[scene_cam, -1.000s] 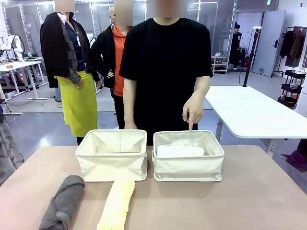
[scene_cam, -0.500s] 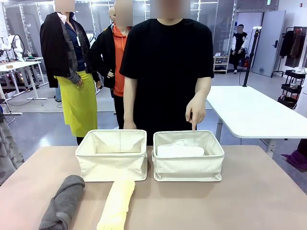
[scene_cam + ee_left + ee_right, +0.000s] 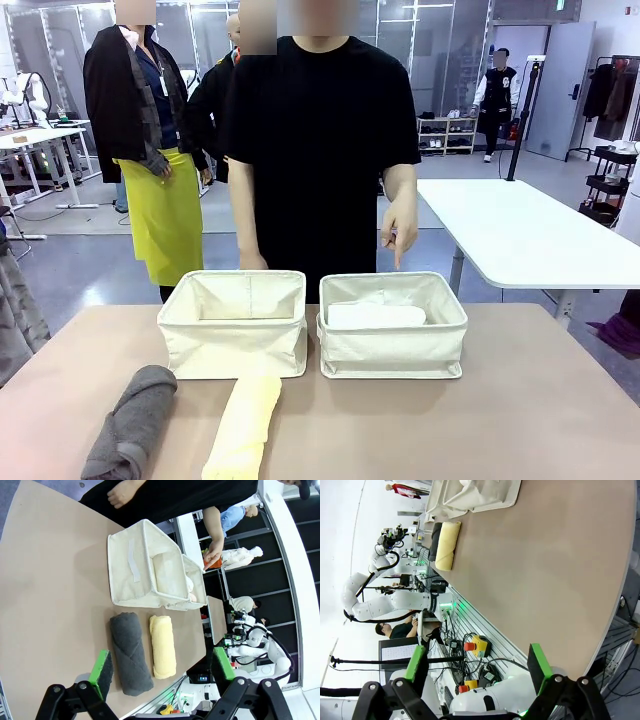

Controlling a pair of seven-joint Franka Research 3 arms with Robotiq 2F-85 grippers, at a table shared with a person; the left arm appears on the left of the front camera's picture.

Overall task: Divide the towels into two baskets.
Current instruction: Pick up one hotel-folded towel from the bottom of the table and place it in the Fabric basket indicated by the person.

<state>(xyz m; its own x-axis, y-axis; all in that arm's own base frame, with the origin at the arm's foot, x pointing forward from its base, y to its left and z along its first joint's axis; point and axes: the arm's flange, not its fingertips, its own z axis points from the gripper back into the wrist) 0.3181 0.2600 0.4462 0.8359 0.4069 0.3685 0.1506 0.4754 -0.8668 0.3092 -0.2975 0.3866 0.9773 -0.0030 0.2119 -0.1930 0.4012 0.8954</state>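
Two cream canvas baskets stand side by side at the far middle of the table: the left basket (image 3: 232,335) and the right basket (image 3: 392,345). A white towel (image 3: 375,315) lies rolled in the right one. Near the front edge a dark grey towel (image 3: 130,425) and a pale yellow towel (image 3: 245,425) lie side by side. Seen from the left wrist, my left gripper (image 3: 161,665) hangs open above the table, over the near ends of the grey towel (image 3: 129,652) and yellow towel (image 3: 162,645). My right gripper (image 3: 476,662) is open off the table's edge, far from the yellow towel (image 3: 447,545).
A person in a black shirt stands behind the baskets, one hand (image 3: 400,228) pointing down above the right basket's far rim. The tan table (image 3: 500,420) is bare to the right. In the right wrist view an emergency stop button (image 3: 472,645) sits below the table's edge.
The person has shifted to the left and the pointing hand moved a little left with them. The towels and baskets have not moved.
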